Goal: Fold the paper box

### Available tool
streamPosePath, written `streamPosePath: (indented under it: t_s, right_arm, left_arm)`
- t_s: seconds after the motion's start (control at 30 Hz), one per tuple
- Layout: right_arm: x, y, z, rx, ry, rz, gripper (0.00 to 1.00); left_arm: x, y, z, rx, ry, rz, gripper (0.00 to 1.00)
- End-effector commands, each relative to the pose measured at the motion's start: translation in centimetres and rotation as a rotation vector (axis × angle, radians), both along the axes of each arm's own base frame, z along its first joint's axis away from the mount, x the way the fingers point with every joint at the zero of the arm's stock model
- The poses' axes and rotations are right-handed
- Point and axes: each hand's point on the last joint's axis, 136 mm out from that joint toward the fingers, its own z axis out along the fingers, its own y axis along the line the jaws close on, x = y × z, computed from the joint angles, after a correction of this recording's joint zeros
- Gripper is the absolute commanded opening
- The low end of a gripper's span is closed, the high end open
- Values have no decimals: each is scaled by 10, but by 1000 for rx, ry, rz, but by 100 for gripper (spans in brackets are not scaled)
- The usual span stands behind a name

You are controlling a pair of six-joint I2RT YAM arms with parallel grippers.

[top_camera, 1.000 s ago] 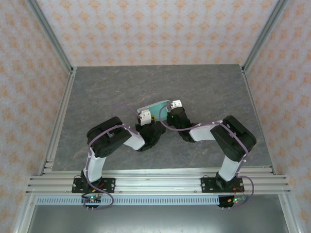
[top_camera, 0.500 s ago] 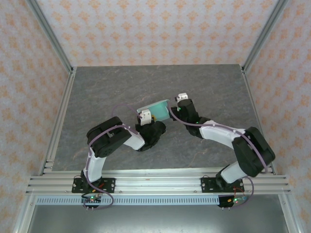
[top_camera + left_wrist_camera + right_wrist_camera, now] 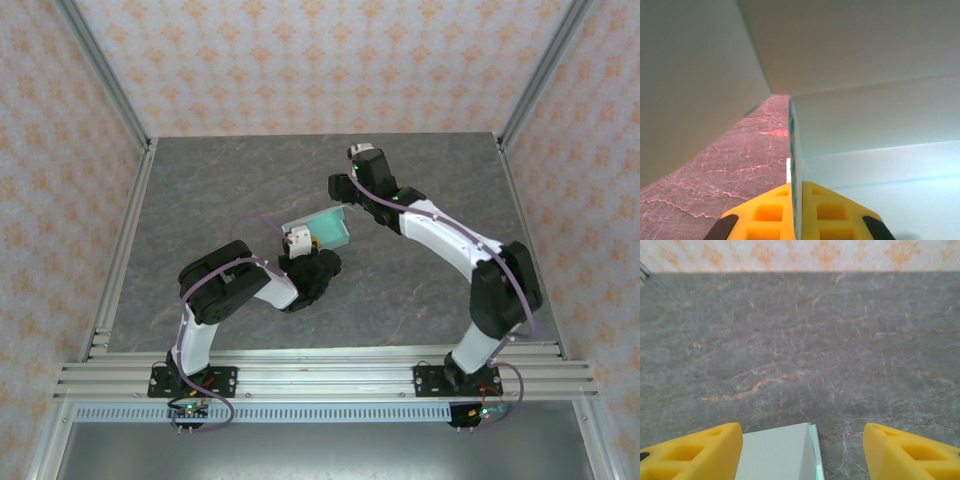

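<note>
Grey marbled table [image 3: 200, 200] under a pale mint paper box [image 3: 325, 228], partly folded.

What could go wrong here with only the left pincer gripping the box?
1. The left pincer pinches one thin wall of the paper box; if pulled, the card may buckle or slip out.
2. The right pincer is open and off the box, so unheld flaps could spring apart.
3. On approach, it might snag the box's corner and shove it across the table.
</note>
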Motion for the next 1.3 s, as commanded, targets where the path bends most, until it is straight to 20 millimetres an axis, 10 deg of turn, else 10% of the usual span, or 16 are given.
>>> streamPosePath:
  t_s: [0.0, 0.6, 1.27]
  right_arm:
    - [-13, 8, -31, -98, 138, 50, 65]
    - [-26, -2, -84, -236, 265, 66, 66]
    - [-25, -6, -93, -270, 279, 60, 65]
  left_arm:
    - [-14, 23, -42, 190, 183, -7, 0]
    - [-15, 22, -42, 179, 191, -14, 0]
    - [-27, 16, -28, 129, 187, -63, 36]
